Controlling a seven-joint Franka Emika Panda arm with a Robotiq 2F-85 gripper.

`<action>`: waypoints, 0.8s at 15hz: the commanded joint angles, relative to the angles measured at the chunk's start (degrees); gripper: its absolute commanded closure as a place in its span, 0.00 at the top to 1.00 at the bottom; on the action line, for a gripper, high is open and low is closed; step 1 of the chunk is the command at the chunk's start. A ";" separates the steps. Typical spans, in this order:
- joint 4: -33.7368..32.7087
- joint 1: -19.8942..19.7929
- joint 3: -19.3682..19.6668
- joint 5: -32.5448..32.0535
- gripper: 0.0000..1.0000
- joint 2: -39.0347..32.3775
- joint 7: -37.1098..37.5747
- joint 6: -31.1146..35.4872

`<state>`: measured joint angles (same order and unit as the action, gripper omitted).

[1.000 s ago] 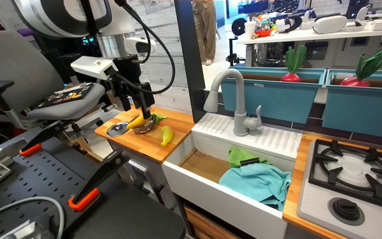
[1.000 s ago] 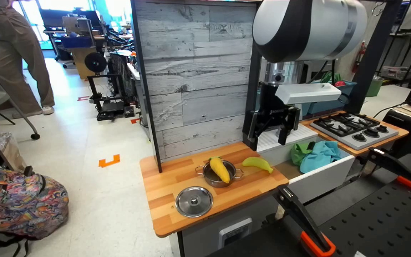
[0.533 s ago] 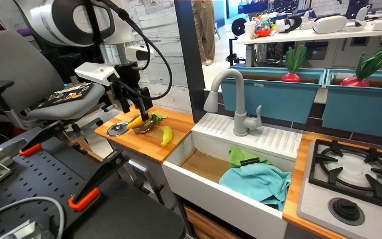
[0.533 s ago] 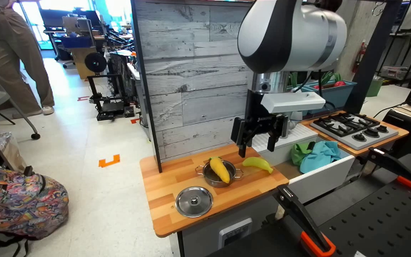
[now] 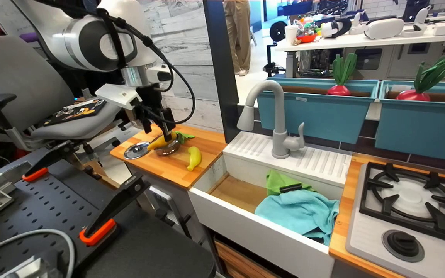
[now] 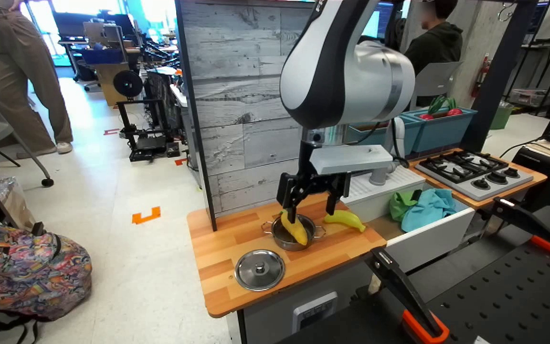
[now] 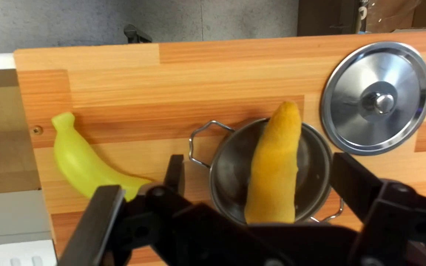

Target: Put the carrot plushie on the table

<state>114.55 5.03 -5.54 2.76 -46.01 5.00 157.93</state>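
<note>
Carrot plushie [image 7: 273,170]: in the steel pot [image 7: 231,170], tip past its rim.
Pincer [image 6: 311,217]: spread above, nothing pinched; I judge this the approach.
Bench [image 7: 198,81]: goal; I should centre, lower, pinch first.

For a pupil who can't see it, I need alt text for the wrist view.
An orange carrot lies across a metal pot, its tip past the rim, other end hidden by an open black hand. On the table, a yellow banana lies left of the pot, a lid upper right.

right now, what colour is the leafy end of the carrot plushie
Green; the leafy end shows best in an exterior view.
</note>
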 commanded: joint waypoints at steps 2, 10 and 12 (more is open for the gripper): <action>-5.47 1.79 -0.28 0.98 1.00 -4.76 1.13 1.42; -8.24 1.02 -1.12 1.37 0.24 -6.87 0.28 1.76; -7.95 0.04 -1.96 2.11 0.05 -6.43 0.09 1.68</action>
<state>107.24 6.81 -5.71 2.77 -52.06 5.92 158.55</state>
